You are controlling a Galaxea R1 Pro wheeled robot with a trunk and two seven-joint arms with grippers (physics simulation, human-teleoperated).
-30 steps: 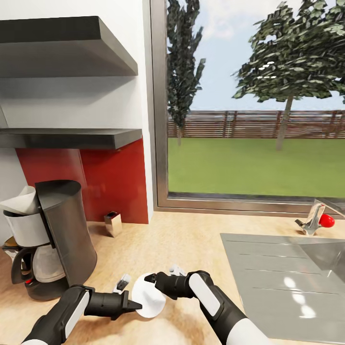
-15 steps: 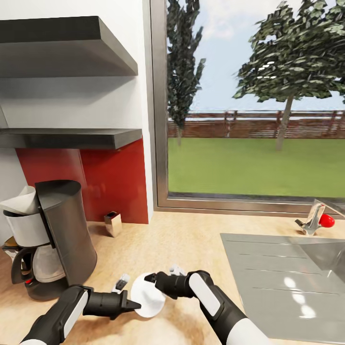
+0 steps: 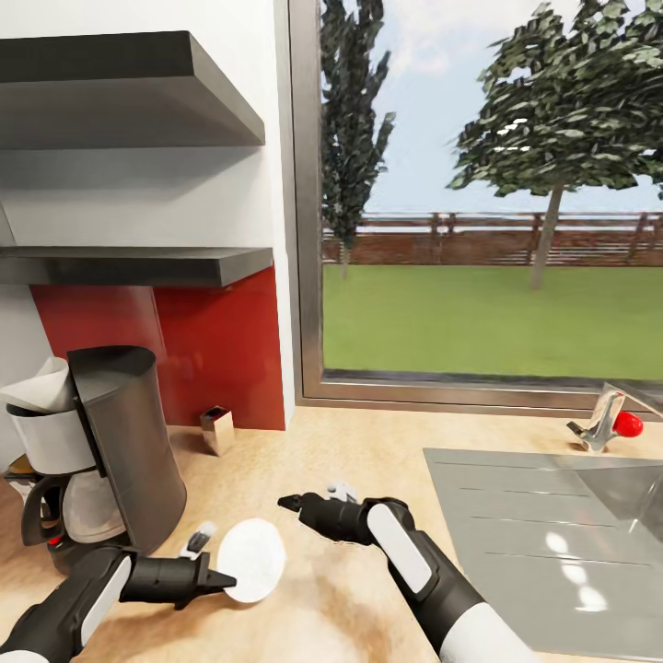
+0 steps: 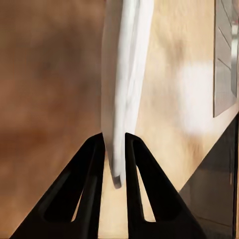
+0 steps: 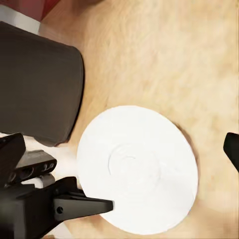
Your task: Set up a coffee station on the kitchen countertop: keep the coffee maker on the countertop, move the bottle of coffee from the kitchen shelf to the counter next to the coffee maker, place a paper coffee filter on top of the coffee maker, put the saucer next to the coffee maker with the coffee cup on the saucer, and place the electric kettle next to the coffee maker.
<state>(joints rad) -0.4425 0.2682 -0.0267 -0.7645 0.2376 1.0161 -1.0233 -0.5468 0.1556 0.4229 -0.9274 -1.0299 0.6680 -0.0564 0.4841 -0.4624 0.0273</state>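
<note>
Three items placed: coffee maker [image 3: 92, 460] on bench [image 3: 350, 460], paper filter [image 3: 41, 385] on top, coffee bottle alongside. Saucer [image 3: 250, 573] pinched edgewise in left claw [image 3: 214, 567], beside the machine; right claw [image 3: 308, 502] released, just beyond it. Outstanding: cup, kettle.

Both arms black with glossy white forearm panels; left claw [image 3: 214, 564], right claw [image 3: 308, 500]: tapered black fingers.
</note>
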